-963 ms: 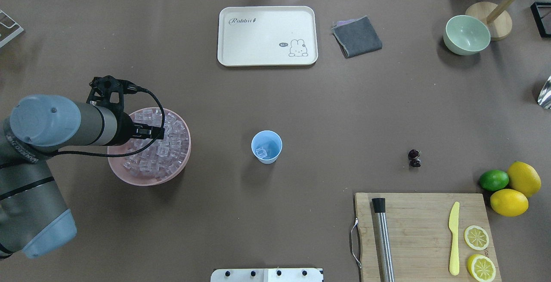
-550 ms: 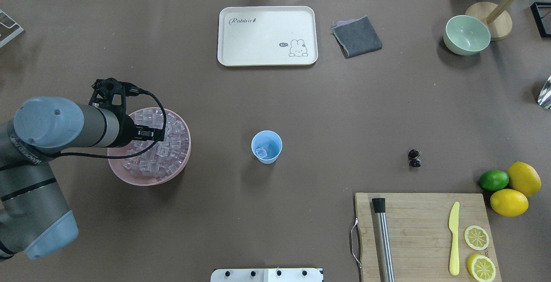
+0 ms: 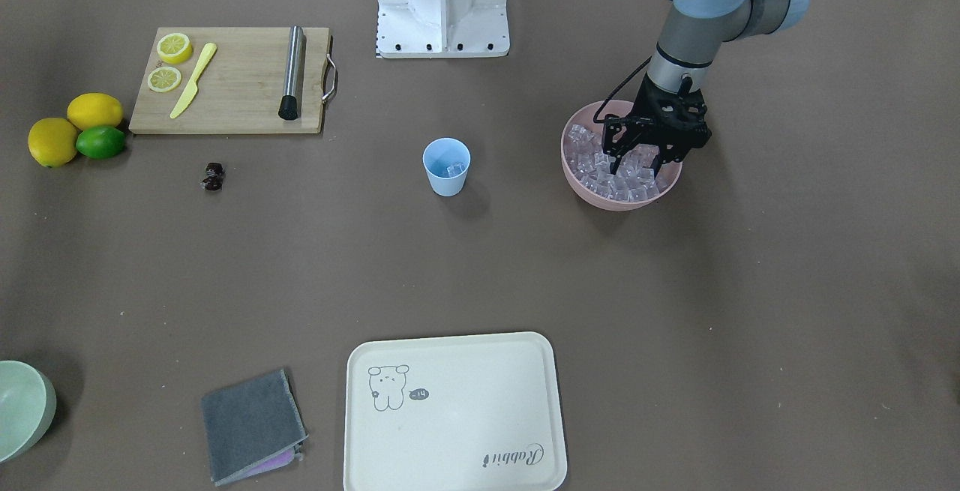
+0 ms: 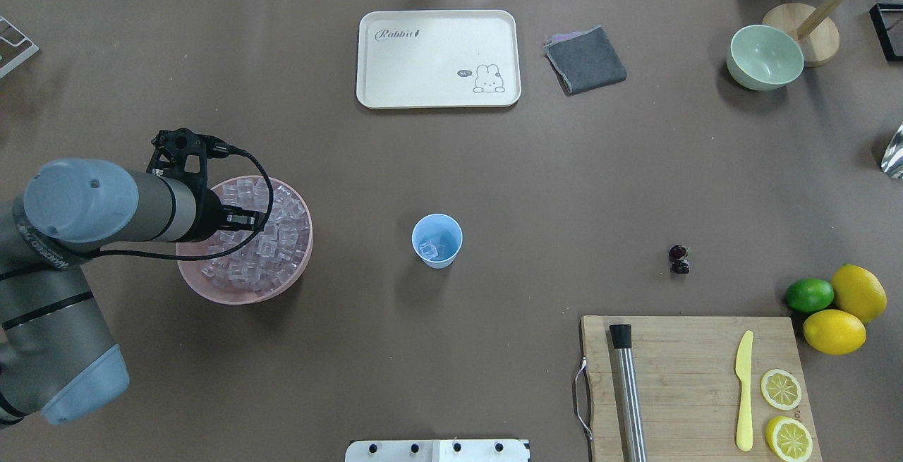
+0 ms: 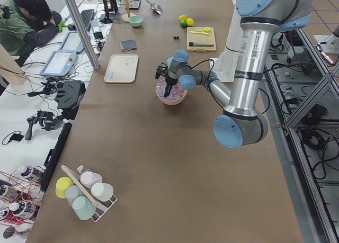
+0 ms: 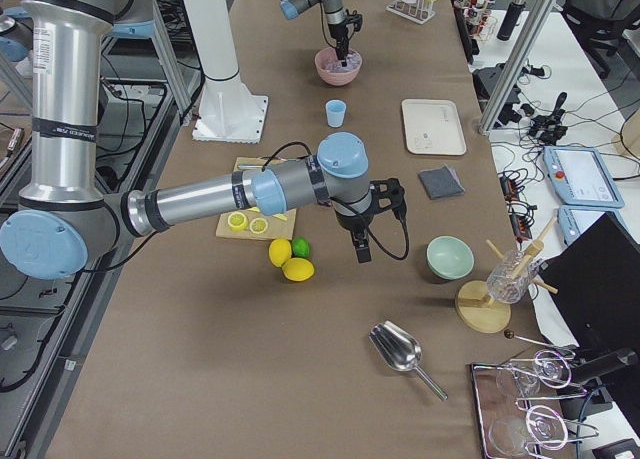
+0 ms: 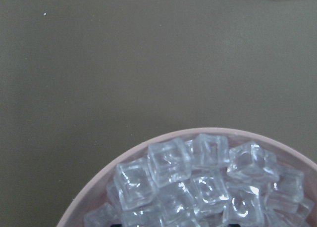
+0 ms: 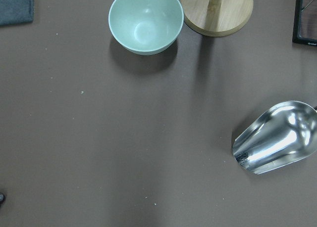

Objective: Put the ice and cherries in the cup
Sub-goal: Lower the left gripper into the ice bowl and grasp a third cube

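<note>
1. Left gripper (image 3: 638,167): stands spread, tips down among ice (image 4: 262,247) in pink bowl (image 4: 240,297); clasps nothing visible.
2. Right gripper (image 6: 358,251): hangs near green bowl (image 8: 146,19); cannot tell whether spread or closed.
3. Cup (image 4: 437,240): sits upright off to the left gripper's right, well apart, a little ice inside.
4. Cherries (image 4: 679,259): lie further right, probably nearer the right arm.

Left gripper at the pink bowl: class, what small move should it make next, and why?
Probably shut the left gripper on one cube. Its fingers stand open and low among the ice in the pink bowl, and the cup seems to hold only a little ice so far.
</note>
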